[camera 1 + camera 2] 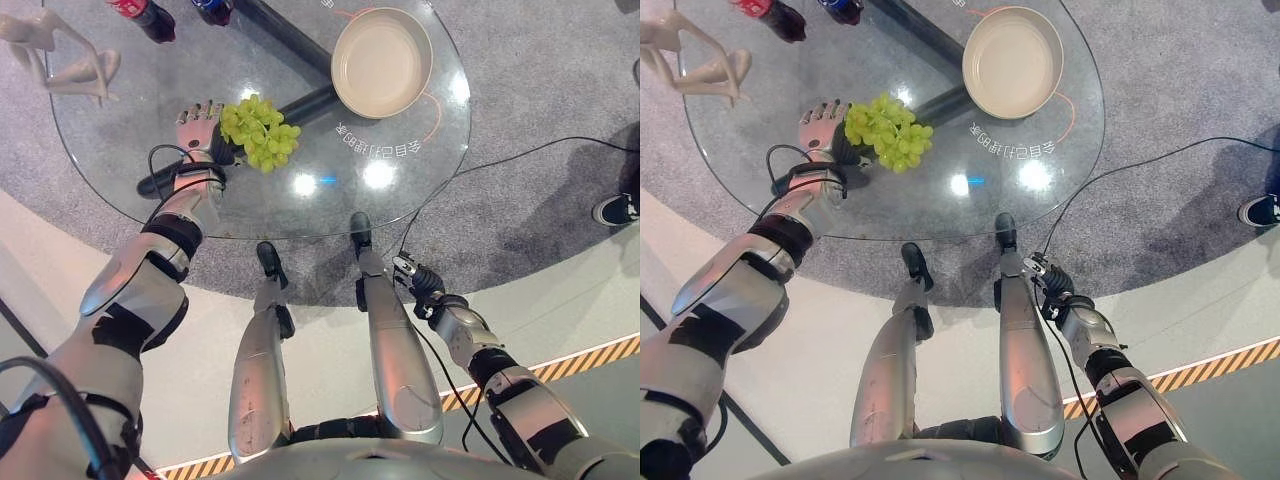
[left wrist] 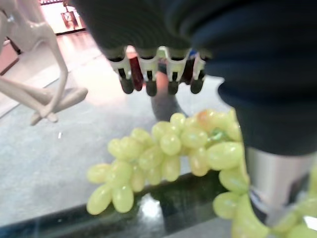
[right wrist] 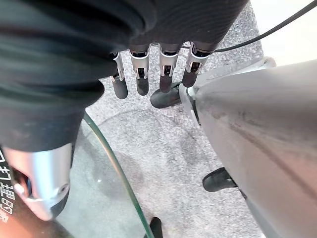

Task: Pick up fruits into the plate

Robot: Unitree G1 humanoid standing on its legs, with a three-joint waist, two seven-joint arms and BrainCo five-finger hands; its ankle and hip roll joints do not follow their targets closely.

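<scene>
Nearest the head camera, the right hand (image 1: 425, 283) is hanging low beside the robot, off the round glass table (image 1: 120, 190), its fingers relaxed and holding nothing. Farther up in that view, the left hand (image 1: 197, 128) is hovering over the glass with its fingers stretched out straight, just beside a bunch of green grapes (image 1: 260, 131). A beige plate (image 1: 382, 62) is sitting well apart from the grapes, toward the table's far right, with nothing in it. A white figurine (image 1: 60, 55) is standing at the far left, and two bottles (image 1: 150, 18) are showing at the far edge.

From the left wrist, the fingers (image 2: 148, 74) are reaching straight out above the grapes (image 2: 168, 153), while the thumb (image 2: 277, 183) is hovering above the berries without closing on them.

From the right wrist, the fingers (image 3: 143, 74) are hanging loosely open over grey carpet (image 3: 163, 148), beside the table's rim (image 3: 119, 173).
</scene>
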